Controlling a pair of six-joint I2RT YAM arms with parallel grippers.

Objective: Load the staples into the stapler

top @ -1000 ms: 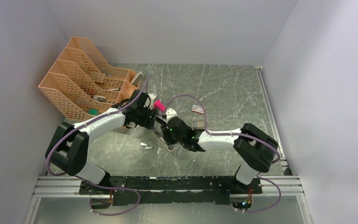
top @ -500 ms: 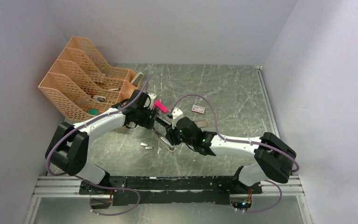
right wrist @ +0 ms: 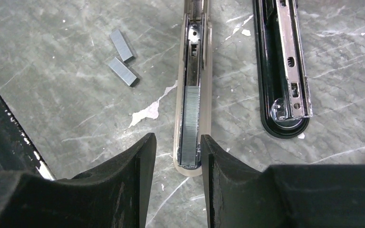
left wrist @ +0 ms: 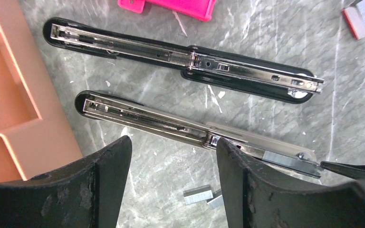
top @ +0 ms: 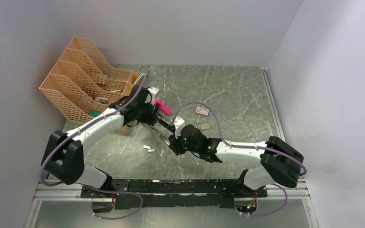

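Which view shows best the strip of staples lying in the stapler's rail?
The right wrist view: the strip of staples lies in the front end of the rail of the stapler. The left wrist view shows it slantwise near the right edge. In the top view it cannot be made out.

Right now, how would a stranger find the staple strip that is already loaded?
Before the orange file rack, take the open stapler rail nearer the arms. The strip lies inside its channel, at the right gripper; two shorter strips lie loose beside it.
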